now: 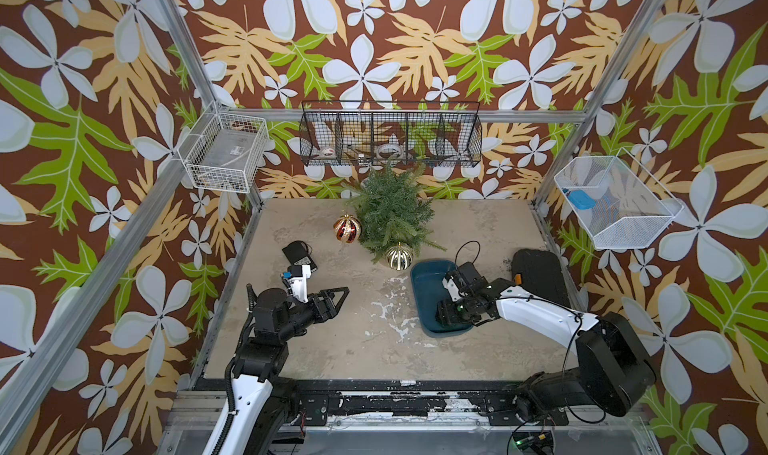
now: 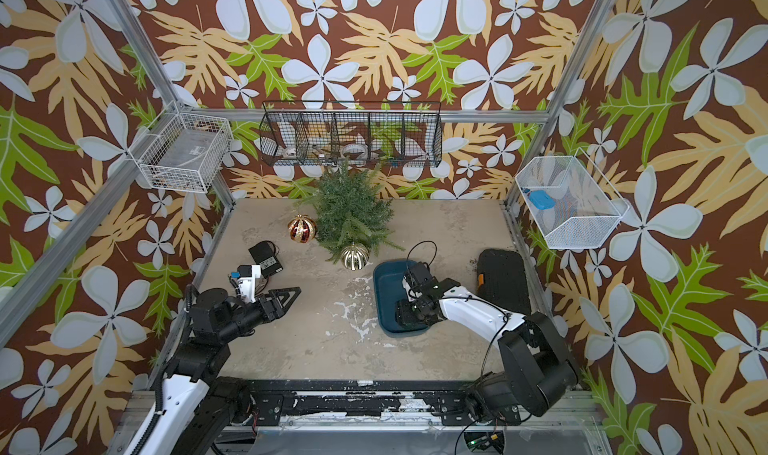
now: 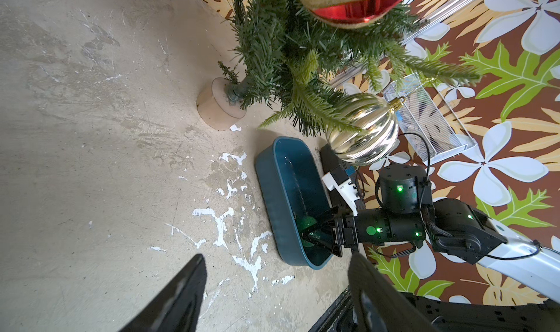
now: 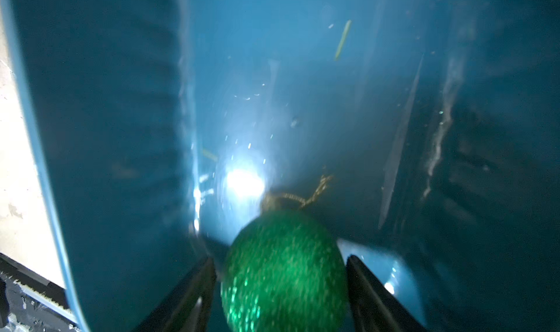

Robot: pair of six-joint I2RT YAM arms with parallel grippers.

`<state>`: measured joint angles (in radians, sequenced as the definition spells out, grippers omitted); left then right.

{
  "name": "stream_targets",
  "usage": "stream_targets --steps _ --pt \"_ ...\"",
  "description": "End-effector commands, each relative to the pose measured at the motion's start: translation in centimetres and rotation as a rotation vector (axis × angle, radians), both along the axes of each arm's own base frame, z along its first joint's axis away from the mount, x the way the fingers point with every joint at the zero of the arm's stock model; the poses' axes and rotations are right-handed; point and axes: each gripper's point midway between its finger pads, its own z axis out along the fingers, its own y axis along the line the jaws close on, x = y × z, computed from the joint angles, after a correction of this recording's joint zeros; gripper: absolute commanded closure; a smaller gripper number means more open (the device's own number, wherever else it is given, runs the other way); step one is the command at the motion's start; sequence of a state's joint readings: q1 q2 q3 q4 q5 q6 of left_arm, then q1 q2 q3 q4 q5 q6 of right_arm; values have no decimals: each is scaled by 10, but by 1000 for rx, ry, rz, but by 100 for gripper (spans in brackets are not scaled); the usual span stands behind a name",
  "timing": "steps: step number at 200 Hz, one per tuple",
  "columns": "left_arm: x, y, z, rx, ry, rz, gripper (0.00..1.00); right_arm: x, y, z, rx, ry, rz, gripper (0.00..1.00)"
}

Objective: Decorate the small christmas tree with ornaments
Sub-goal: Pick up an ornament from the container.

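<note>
**Green bauble point(image 4: 285, 279) between right jaws**

The right gripper point(image 4: 280, 258) brackets the glittery green bauble inside the teal tray point(image 4: 106, 133); whether it pinches is unclear. The left gripper point(image 3: 276, 256) gapes empty. Beyond its jaws, the gold-and-white bauble point(image 3: 363, 130) and red-and-gold bauble point(image 3: 351, 3) hang on the small christmas tree point(image 3: 281, 57).

Left hand point(image 1: 338, 296) well apart from the teal tray point(image 1: 426, 284), level, fingers spread wide, empty. Right arm point(image 1: 536, 307) angled down into tray; right hand point(image 4: 280, 260) fingers flank the green bauble point(image 4: 285, 273), contact unclear.
</note>
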<state>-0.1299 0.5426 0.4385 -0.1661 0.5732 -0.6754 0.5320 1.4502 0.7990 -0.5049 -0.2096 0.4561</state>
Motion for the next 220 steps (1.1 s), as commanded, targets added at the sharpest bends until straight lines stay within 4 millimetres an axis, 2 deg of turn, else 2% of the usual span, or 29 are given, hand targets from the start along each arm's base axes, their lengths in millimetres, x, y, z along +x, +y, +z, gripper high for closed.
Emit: stream_targets --steps 1,27,62,118,149,187,220 --pt "2 1 4 6 -13 6 24 5 4 0 13 -18 12 32" --pt "2 1 2 8 -9 10 24 2 7 -1 30 -11 28 35" --pt "3 3 2 9 -5 19 25 -4 6 5 34 -7 46 25" --pt "3 3 2 11 -5 25 25 -10 -8 5 -56 -7 73 25" --pt "3 3 2 11 -5 23 25 -17 -3 -1 -82 6 108 25" --pt "3 3 2 11 -6 23 25 -16 -1 -5 -89 5 115 33" --pt "3 3 2 10 -5 24 25 -12 4 3 -64 -14 121 44"
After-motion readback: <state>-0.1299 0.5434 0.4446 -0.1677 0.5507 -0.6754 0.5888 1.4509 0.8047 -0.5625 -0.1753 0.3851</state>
